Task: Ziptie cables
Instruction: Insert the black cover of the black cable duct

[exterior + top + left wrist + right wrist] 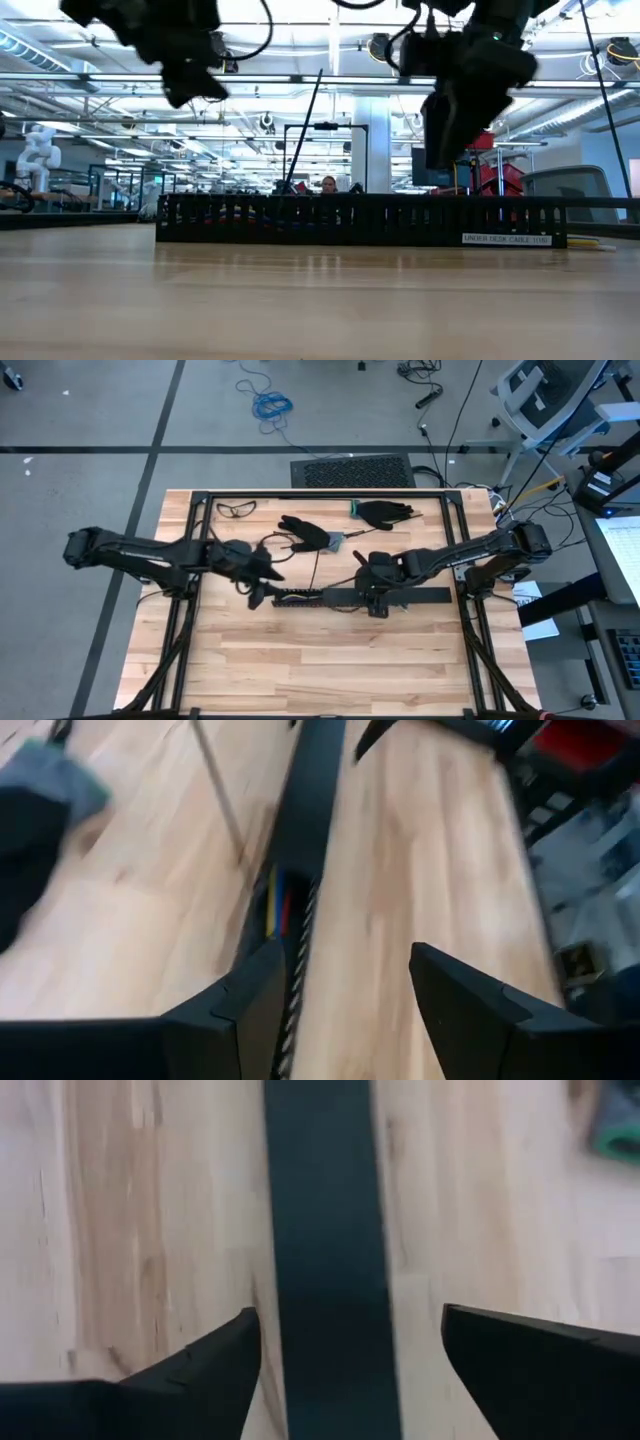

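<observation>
Black plastic makes up the long slotted strip [360, 597] that lies flat across the middle of the wooden table [330, 670], and both arms hang over it. Over one end of the strip, the left gripper [345, 1005] has its fingers spread apart and empty, clear of the table; the strip's toothed edge runs out from under its near finger [255, 1010]. The cables [278, 902], showing yellow, blue and red, lie inside the strip just ahead of that gripper, tucked between its walls. A thin black zip tie tail stands up from the strip, farther ahead of the same gripper. The right gripper [350, 1355] hangs over the strip's middle with its two fingers wide apart and nothing between them; the strip's flat black lid passes straight beneath the gap and on ahead. In the level view both grippers sit well above the strip, not touching it. Two black gloves [305, 532] lie on the table beyond the grippers, toward the far edge, near a pair of glasses [236, 509].
</observation>
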You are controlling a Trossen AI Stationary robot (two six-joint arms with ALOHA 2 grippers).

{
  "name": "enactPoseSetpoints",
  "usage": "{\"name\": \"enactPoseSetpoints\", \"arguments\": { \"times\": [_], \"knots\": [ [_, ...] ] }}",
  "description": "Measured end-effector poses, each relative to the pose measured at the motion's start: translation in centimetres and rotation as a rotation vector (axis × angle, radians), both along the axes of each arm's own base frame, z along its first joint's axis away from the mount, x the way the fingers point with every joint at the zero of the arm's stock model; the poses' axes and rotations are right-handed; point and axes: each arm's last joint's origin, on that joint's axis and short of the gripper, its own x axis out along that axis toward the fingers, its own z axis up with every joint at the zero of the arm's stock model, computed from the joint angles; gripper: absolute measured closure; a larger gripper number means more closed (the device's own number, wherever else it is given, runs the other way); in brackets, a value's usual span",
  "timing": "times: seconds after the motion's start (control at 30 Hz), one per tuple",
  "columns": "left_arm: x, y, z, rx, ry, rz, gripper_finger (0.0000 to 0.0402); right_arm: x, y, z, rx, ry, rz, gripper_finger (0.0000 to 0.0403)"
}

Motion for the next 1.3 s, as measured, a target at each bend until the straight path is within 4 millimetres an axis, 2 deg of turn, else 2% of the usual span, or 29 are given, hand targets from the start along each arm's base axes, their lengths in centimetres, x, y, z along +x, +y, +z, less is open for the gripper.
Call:
{"name": "enactPoseSetpoints", "arguments": {
  "times": [0.2,0.83,1.3],
  "knots": [
    [-1.3,-0.5,-0.6,0.083,0.112,0.043,0.0189,0.1,0.0,-0.8,-0.004,0.044,0.013,0.0092],
    [-1.6,-0.5,-1.8,0.108,0.178,0.061,0.0189,0.0,0.3,-1.3,0.017,0.089,0.066,0.0092],
    [-1.5,-0.5,-2.0,0.112,0.194,0.065,0.0189,1.4,0.5,-4.7,0.008,0.183,0.076,0.0092]
  ]
}}
